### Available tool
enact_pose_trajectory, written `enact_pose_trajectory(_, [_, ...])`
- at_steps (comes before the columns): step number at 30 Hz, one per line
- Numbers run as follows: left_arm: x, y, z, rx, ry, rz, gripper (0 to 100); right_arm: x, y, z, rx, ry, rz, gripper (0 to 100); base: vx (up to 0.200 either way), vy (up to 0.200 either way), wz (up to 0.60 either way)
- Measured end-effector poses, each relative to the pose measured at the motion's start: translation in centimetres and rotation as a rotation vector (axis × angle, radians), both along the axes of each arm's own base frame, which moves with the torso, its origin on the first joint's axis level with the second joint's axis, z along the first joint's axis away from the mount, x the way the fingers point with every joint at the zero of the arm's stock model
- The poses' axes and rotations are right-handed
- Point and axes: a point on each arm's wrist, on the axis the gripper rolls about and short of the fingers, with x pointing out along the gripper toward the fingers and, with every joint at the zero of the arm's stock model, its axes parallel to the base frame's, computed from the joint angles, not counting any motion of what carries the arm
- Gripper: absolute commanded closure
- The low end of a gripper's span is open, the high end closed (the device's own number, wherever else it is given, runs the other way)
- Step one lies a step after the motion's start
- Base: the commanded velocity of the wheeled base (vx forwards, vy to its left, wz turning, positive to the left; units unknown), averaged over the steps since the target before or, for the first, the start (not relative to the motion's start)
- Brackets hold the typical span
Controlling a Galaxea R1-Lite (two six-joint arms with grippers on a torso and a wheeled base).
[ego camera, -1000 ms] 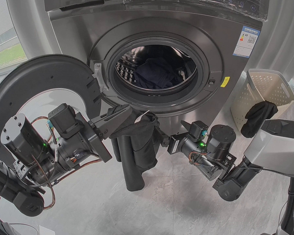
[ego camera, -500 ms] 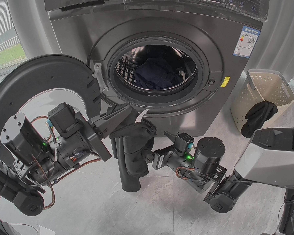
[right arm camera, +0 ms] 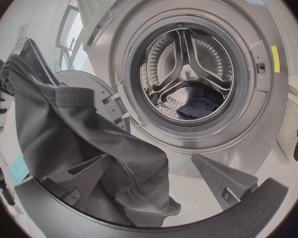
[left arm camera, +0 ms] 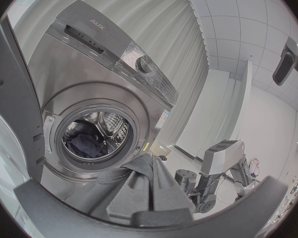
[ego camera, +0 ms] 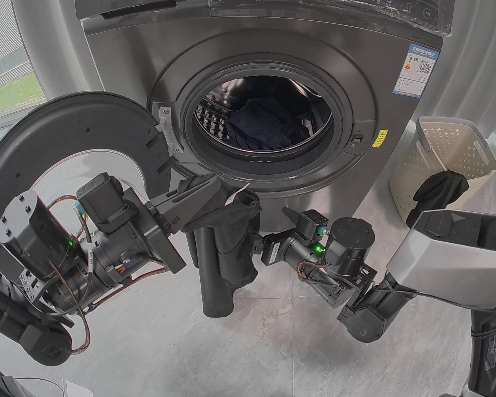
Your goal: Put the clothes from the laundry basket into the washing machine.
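My left gripper (ego camera: 215, 187) is shut on a black garment (ego camera: 226, 249) that hangs from it below the washing machine's open port (ego camera: 262, 118). In the left wrist view the grey cloth (left arm camera: 116, 182) is pinched between that gripper's (left arm camera: 152, 166) closed fingers. My right gripper (ego camera: 257, 243) is pressed against the hanging garment from the right. It (right arm camera: 149, 156) stands open in the right wrist view, the garment (right arm camera: 89, 133) hanging behind one finger (right arm camera: 89, 172) while the other finger (right arm camera: 218, 176) is clear of it. A dark blue garment (ego camera: 264, 125) lies inside the drum.
The round door (ego camera: 66, 133) hangs open to the left, just behind my left arm. A cream laundry basket (ego camera: 457, 144) stands at the right of the machine with a black cloth (ego camera: 438, 194) over its rim. Grey floor tiles (ego camera: 292, 348) lie below the garment.
My right arm swung left until its gripper met the hanging garment, then rose a little. The garment's lower end has shifted only a little up and left. The left gripper has barely moved.
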Motion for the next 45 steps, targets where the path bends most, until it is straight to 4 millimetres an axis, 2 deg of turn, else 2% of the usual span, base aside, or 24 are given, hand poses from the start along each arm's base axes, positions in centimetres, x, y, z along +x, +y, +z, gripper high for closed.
enact_pose_trajectory(6, [-0.2,0.0,0.0,0.001,-0.002,-0.01,100,1.1,-0.1,-0.3,0.007,-0.014,-0.002,0,0.0,0.0,0.0])
enact_pose_trajectory(12, [-0.2,0.0,0.1,0.001,-0.003,-0.01,100,0.5,0.8,-0.7,0.005,-0.01,0.041,0,0.0,0.0,0.0])
enact_pose_trajectory(23, [-0.1,0.0,-0.1,0.004,0.001,-0.008,100,-0.3,2.1,0.0,0.039,-0.039,0.142,0,0.0,0.0,0.0])
enact_pose_trajectory(24, [-0.1,0.0,-0.1,0.004,0.002,-0.008,100,-0.3,2.2,0.1,0.044,-0.046,0.142,100,0.0,0.0,0.0])
enact_pose_trajectory(29, [0.0,0.0,-0.1,0.006,0.004,-0.008,100,-0.3,2.4,0.3,0.056,-0.057,0.14,100,0.0,0.0,0.0])
enact_pose_trajectory(35, [0.0,0.0,-0.2,0.007,0.006,-0.007,100,0.0,1.3,0.6,0.052,-0.053,0.114,100,0.0,0.0,0.0])
enact_pose_trajectory(39, [0.0,0.0,-0.2,0.004,0.01,-0.009,100,-0.7,0.0,0.8,0.023,-0.031,0.1,100,0.0,0.0,0.0])
enact_pose_trajectory(45, [0.0,0.0,-0.2,-0.004,0.018,-0.012,100,-2.5,-3.0,3.5,0.014,-0.052,0.067,100,0.0,0.0,0.0])
